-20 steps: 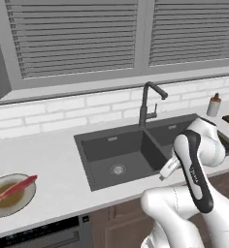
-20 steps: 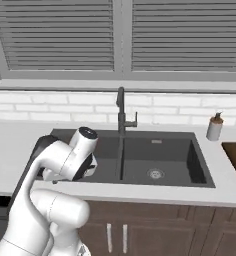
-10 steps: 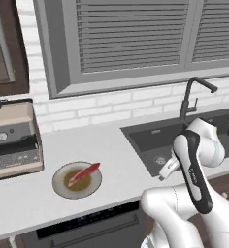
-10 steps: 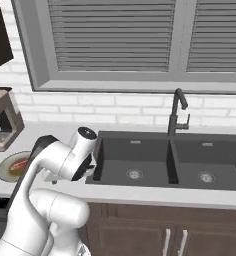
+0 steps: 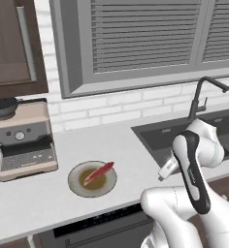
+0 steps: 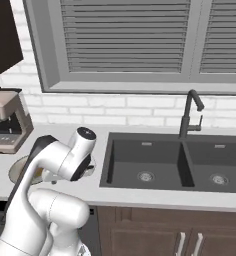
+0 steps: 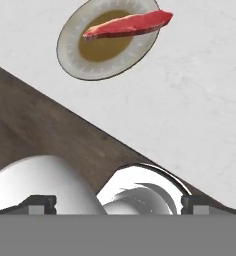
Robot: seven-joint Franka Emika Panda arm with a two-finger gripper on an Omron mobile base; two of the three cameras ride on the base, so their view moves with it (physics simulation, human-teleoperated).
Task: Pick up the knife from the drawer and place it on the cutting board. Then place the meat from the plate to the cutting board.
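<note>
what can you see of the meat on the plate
The meat is a thin red-pink strip, paler along one edge, raw by its look. It lies slantwise across the round tan plate, one end reaching past the pale rim. The plate sits on the white counter. Nothing else touches the meat.

Home kitchen, rendered sim. Evidence: dark double-bowl sink (image 6: 165, 162) w/ black gooseneck faucet (image 6: 191, 114) set in a pale grey counter (image 5: 34, 198); white brick backsplash (image 5: 106, 109); big window w/ grey slatted blinds (image 6: 125, 37) above sink. Espresso machine (image 5: 23, 138) at counter's left end, dark wood wall cabinet (image 5: 9, 46) over it. Brown base cabinets w/ silver bar handles (image 6: 155, 235). Plate (image 5: 92, 178) w/ raw meat (image 5: 99, 173) on counter.
</note>
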